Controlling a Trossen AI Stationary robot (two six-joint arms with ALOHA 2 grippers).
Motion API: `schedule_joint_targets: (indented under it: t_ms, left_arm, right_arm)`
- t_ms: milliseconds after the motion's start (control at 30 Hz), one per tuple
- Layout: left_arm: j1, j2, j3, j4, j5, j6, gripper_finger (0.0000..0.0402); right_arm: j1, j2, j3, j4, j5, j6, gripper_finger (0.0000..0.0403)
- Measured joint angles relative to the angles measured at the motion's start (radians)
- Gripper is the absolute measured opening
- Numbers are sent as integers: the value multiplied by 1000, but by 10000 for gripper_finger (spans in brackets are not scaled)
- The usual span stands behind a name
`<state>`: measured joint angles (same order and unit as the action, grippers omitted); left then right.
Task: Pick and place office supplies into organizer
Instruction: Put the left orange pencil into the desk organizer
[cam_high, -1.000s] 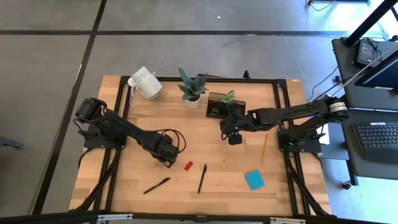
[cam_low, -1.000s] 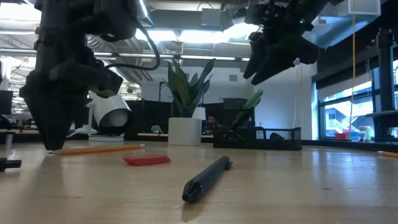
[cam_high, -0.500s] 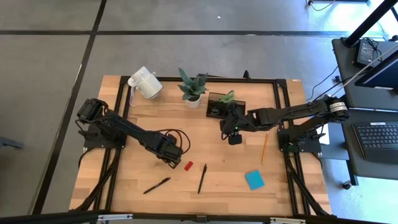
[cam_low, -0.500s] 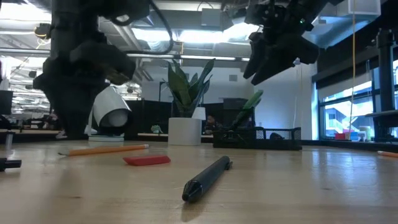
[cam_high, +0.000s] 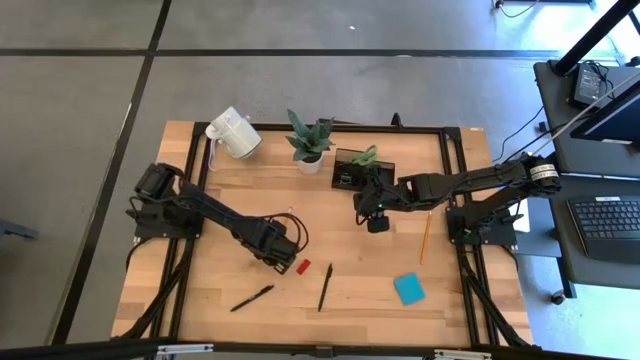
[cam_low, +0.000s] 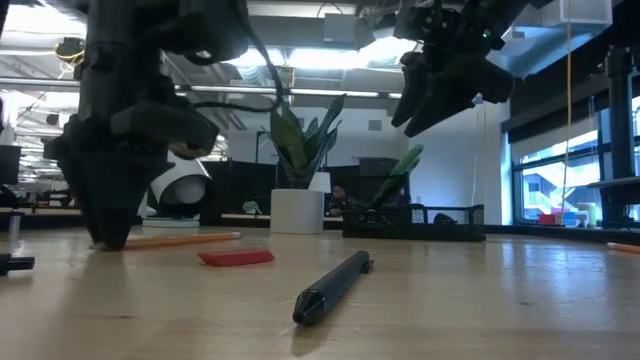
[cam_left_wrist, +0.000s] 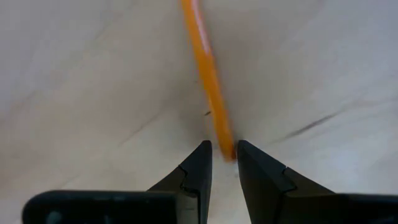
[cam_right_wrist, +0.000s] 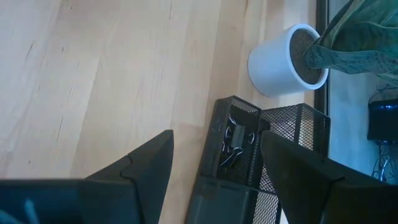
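The orange pencil (cam_left_wrist: 205, 68) lies flat on the wooden table (cam_high: 220, 200); in the low view it (cam_low: 185, 239) runs rightward from my left gripper (cam_low: 110, 240). My left gripper (cam_left_wrist: 224, 163) points straight down, part open around the pencil's end, a little left of the red block (cam_high: 303, 266). In the high view the arm hides the pencil. My right gripper (cam_right_wrist: 214, 180) hangs open and empty in the air before the black mesh organizer (cam_right_wrist: 261, 149), which holds black clips (cam_right_wrist: 233, 146) and a leafy green sprig (cam_high: 363, 155). My left gripper has the orange pencil's end (cam_left_wrist: 224, 146) between its two fingertips, one finger on each long side. The fingers come from above, pointing down, and lie across the pencil. The rest of the pencil lies on the table, its free end (cam_low: 235, 237) toward the right.
Two black pens (cam_high: 252, 297) (cam_high: 325, 287) lie near the front edge, a blue pad (cam_high: 408, 289) at the front right, a yellow pencil (cam_high: 426, 238) at the right. A tipped white mug (cam_high: 232, 133) and a potted plant (cam_high: 310, 140) stand at the back.
My left gripper has moved a short way toward the table's right, closer to the red block, staying pointed down with the same finger gap. The orange pencil has slid slightly right with it along the table. My right arm has kept still.
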<state>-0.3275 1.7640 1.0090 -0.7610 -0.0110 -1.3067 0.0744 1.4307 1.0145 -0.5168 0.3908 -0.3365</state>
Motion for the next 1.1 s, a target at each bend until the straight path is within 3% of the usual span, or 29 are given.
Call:
schedule_joint_targets:
  t_ms: [267, 433, 600, 700, 967, 1100]
  left_arm:
    - [1, 55, 11, -24, 44, 51, 69]
    - [18, 59, 11, -41, 56, 182, 31]
    - [50, 57, 12, -42, 65, 370, 11]
    - [71, 57, 11, -25, 69, 459, 10]
    - [121, 57, 10, -5, 45, 633, 6]
    - [140, 57, 9, 27, 35, 696, 5]
  right_arm:
    - [0, 0, 0, 4, 0, 27, 245]
    - [0, 0, -20, 37, -5, 239, 245]
    - [0, 0, -97, 59, -130, 382, 245]
    - [6, 0, -201, 225, -154, 449, 245]
    - [36, 0, -568, 997, -239, 363, 245]
    - [35, 0, -610, 1086, -236, 386, 239]
